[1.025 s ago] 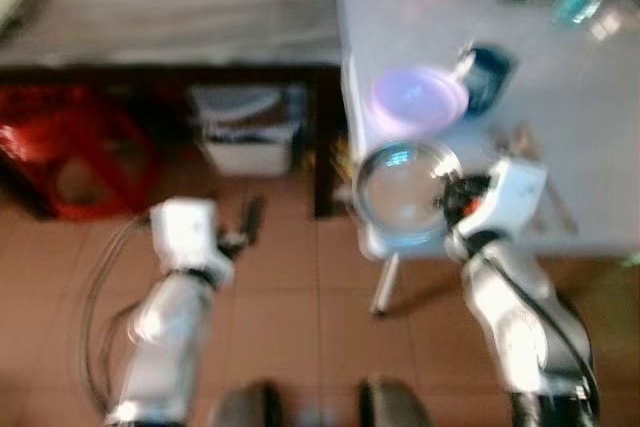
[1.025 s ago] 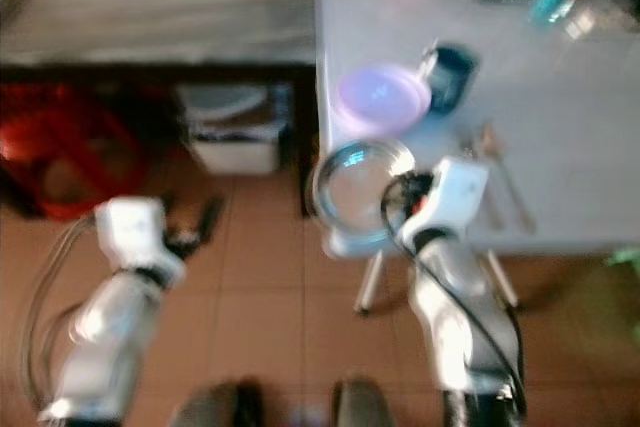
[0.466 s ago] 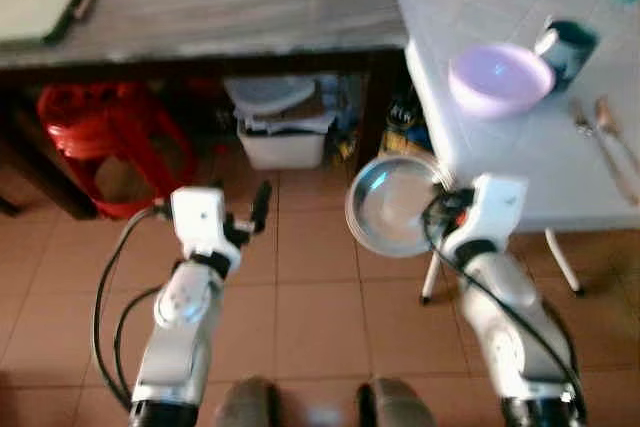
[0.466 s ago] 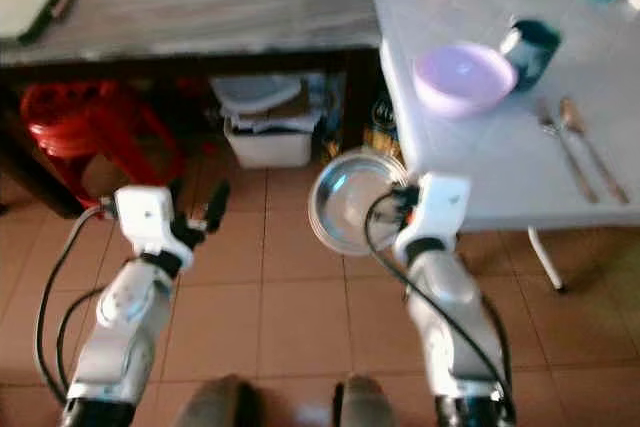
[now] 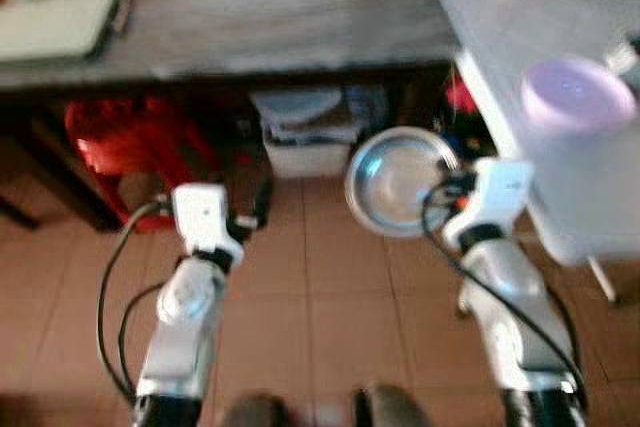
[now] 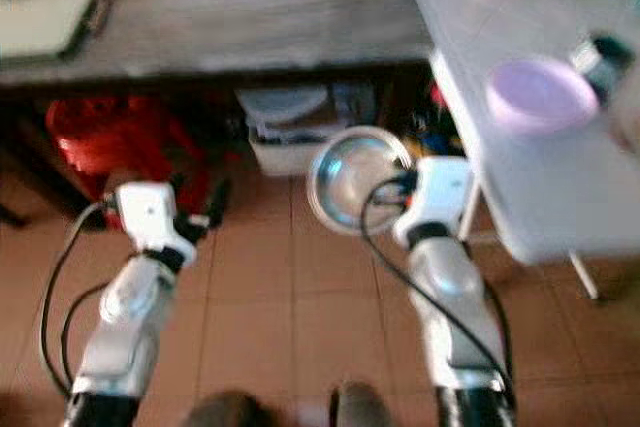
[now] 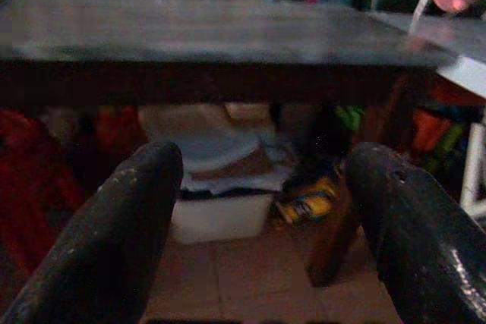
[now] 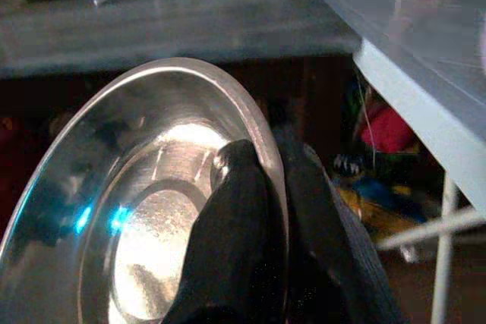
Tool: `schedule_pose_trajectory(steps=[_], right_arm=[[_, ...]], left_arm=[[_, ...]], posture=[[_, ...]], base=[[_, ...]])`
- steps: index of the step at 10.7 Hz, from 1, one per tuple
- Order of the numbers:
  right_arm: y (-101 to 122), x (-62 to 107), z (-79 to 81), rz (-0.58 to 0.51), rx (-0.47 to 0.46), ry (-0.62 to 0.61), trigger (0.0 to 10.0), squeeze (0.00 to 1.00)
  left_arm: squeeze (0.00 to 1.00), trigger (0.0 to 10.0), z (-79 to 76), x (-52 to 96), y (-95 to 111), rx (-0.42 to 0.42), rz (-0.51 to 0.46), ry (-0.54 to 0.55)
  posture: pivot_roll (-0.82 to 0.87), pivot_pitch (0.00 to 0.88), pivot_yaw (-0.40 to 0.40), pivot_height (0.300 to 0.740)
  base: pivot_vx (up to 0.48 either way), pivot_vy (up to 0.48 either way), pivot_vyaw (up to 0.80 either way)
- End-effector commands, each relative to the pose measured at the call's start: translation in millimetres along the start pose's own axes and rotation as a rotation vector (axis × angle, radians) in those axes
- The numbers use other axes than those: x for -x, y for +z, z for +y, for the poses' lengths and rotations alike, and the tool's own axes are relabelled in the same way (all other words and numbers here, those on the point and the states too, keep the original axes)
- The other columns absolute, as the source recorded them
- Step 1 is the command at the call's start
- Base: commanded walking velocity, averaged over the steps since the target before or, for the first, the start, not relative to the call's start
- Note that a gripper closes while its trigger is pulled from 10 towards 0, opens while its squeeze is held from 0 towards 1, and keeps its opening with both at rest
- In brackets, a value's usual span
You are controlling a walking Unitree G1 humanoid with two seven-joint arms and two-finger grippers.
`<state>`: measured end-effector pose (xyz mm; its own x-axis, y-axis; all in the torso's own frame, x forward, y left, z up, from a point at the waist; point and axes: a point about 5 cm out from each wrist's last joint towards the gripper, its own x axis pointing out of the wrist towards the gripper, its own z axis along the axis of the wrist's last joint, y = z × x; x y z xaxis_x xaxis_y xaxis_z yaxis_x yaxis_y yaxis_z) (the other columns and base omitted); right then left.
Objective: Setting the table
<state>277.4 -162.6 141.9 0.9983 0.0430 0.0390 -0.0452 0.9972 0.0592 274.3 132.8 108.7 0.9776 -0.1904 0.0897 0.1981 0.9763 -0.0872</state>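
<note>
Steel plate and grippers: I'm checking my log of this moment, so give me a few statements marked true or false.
1. The right gripper is clamped on the rim of the steel plate. True.
2. The plate lies flat on the white table. False: it is held tilted in the air, over the floor beside the table.
3. The left gripper holds a cup. False: its fingers are open and hold nothing.
4. A purple bowl sits on the white table. True.
</note>
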Motion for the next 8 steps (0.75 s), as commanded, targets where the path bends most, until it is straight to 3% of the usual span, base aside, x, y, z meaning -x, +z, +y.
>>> schedule_pose_trajectory(steps=[1, 8], right_arm=[[1.3, 0.6, 5.6, -0.016, -0.008, 0.01, 10.0, 0.0], [9.7, -5.9, 10.0, -0.077, 0.022, 0.025, 10.0, 0.0]], left_arm=[[0.0, 10.0, 8.3, 3.1, -0.6, -0.026, 0.007, 0.027], [0.0, 10.0, 2.9, 1.0, 2.0, -0.029, -0.002, 0.007]], posture=[[-0.09, 0.122, 0.022, 0.74], [-0.08, 0.118, 0.033, 0.74]], base=[[0.48, 0.0, 0.0], [0.48, 0.0, 0.0]])
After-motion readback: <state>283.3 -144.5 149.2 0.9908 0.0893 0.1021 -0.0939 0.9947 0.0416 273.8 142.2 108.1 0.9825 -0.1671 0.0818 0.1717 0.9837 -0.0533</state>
